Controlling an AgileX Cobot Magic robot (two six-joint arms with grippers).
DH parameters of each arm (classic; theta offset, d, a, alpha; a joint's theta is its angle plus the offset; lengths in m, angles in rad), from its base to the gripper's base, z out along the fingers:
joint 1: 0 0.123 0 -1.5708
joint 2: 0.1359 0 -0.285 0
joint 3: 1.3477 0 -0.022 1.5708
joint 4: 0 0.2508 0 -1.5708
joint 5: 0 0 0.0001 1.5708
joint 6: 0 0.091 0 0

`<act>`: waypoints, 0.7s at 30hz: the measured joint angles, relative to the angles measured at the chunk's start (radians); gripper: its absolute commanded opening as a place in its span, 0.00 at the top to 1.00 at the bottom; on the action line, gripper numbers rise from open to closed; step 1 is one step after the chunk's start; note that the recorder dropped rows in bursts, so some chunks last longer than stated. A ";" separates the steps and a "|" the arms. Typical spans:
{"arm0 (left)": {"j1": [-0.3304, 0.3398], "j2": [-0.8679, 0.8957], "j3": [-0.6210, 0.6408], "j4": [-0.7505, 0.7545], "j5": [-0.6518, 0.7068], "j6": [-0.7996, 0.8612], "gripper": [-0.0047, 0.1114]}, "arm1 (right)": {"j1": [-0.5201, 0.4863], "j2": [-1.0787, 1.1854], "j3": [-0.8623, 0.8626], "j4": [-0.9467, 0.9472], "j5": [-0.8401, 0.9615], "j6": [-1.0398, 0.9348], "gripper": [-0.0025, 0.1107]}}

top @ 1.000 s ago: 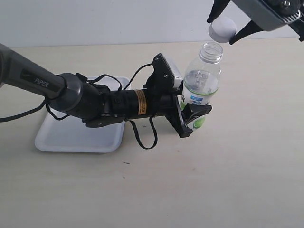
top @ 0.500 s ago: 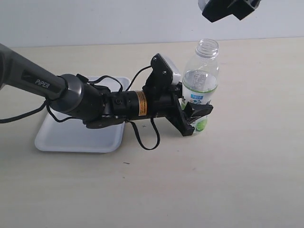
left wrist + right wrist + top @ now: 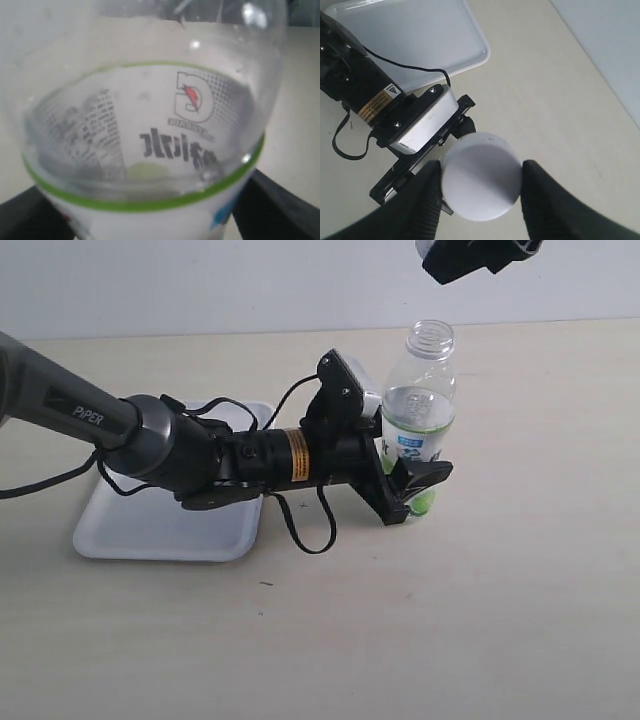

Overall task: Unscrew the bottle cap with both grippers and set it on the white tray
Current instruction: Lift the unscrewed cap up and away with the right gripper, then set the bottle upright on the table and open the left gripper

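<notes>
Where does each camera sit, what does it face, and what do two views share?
Exterior: off the arms, looking down at the left gripper around the bottle, and the white tray.
Left wrist: close on the bottle's label; fingers at edges.
Right wrist: overhead, looking down past the right gripper holding the bottle cap.
Exterior and right wrist share the white tray.

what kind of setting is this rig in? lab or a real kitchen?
Probably a lab test bench: a bare pale tabletop against a plain wall, a PiPER-marked robot arm, with a bottle and a white tray as props.
</notes>
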 measured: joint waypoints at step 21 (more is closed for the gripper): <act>0.048 -0.122 0.000 0.387 0.156 -0.325 0.34 | 0.000 0.000 0.000 0.197 -0.055 -0.002 0.98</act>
